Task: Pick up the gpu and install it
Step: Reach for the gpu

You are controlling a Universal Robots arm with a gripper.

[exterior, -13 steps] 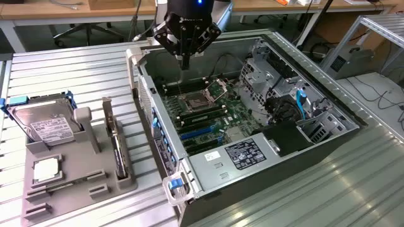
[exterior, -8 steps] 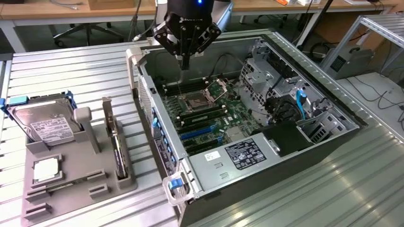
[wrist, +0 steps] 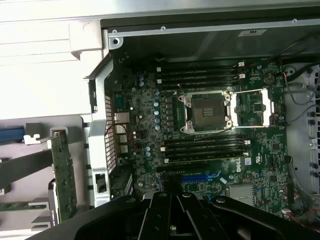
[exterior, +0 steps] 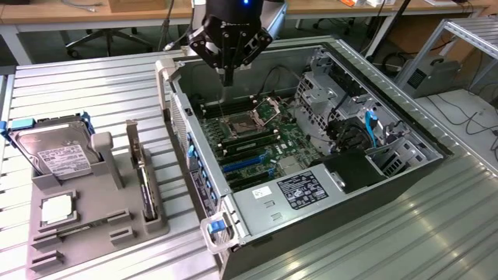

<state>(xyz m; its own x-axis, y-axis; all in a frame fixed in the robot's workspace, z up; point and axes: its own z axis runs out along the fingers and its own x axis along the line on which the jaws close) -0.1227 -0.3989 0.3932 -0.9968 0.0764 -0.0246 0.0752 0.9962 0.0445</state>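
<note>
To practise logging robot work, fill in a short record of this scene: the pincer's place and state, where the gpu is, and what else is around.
pincer: shut, holding nothing, above the open computer case
gpu: standing on edge in the grey holder, on the exterior view's left of the case, untouched
hard drive: upright in the same holder, further to that left
motherboard: exposed inside the case
processor socket: its frame lifted open
task state: gpu not yet picked up
</note>
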